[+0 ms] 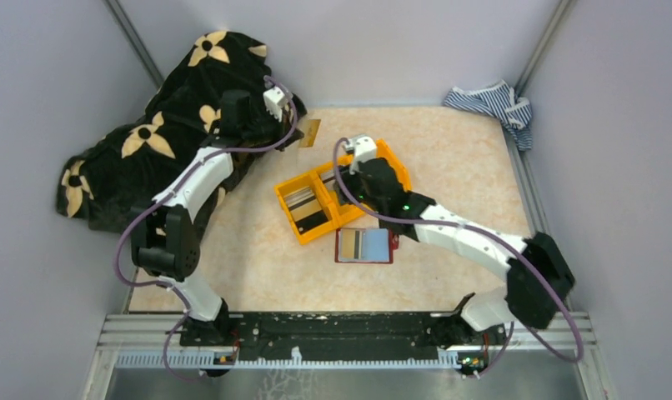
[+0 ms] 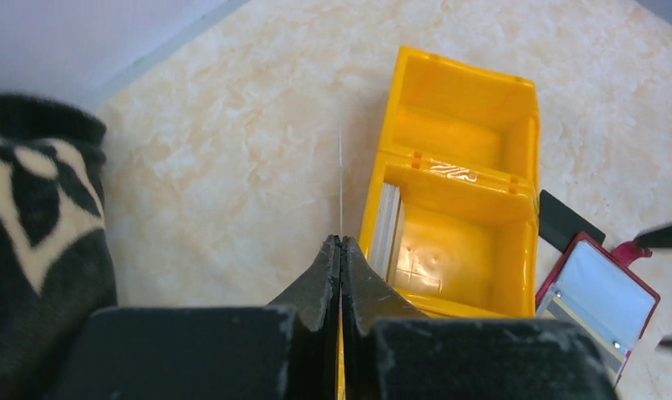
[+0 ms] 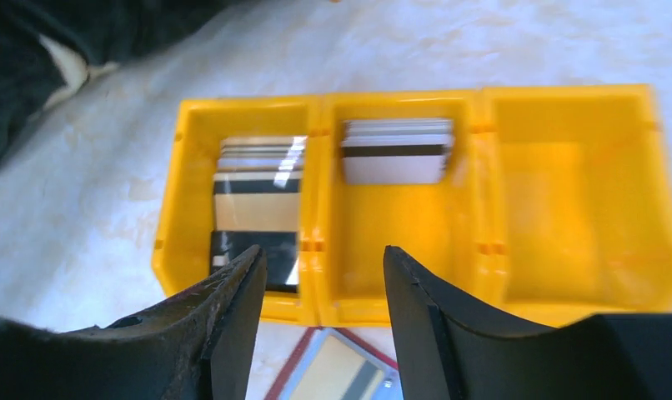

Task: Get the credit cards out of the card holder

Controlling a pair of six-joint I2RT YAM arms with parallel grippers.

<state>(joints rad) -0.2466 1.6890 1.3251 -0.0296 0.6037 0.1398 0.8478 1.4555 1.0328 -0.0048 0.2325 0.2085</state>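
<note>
Pale marbled tabletop (image 1: 449, 167) between grey walls. At centre, an orange bin (image 3: 566, 300) holds sorted credit cards (image 3: 397, 150) in two compartments; just below it the card holder (image 1: 363, 246) lies open, a card showing inside. Right gripper (image 3: 324, 262) hovers over the bin, jaws wide and empty, placed as if for dropping. Upper left, left gripper (image 2: 341, 243) pinches a beige card (image 1: 310, 133) edgewise, raised clear.

- Glossy, smooth plastic: orange-yellow three-compartment bin (image 3: 499, 108).
- Thin, shiny plastic, silver-grey, dark and beige: credit cards (image 3: 397, 154).
- Matt, marbled beige bench (image 1: 466, 167).
- Plush black cloth with cream flowers (image 1: 174, 100).
- Thin blue-and-white striped cloth (image 1: 491, 102).
- Matt, scuffed black right gripper (image 3: 323, 267).
</note>
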